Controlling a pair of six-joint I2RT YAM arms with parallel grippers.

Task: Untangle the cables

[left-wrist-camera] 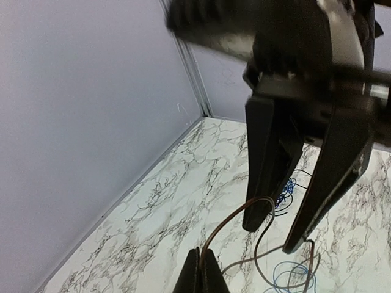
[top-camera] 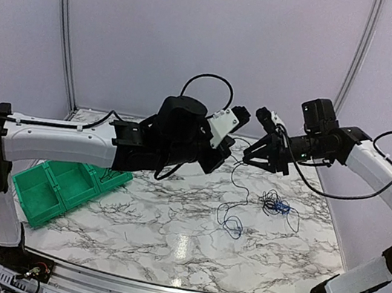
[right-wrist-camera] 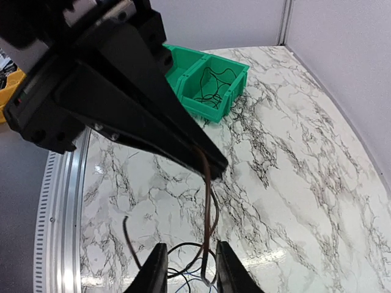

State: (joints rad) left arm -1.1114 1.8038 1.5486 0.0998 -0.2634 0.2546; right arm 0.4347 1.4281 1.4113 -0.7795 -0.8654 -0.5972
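Now the left gripper (left-wrist-camera: 200,274) is pinching 1 brown wire (left-wrist-camera: 227,221), while the right gripper (right-wrist-camera: 190,270), just opposite it, is hanging spread with that wire between its fingers (right-wrist-camera: 156,271).

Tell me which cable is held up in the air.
The brown cable, pinched by the left gripper; the blue cable and black tangle lie on the table.

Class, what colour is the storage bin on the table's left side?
Green. The storage bin shows best in the top external view.
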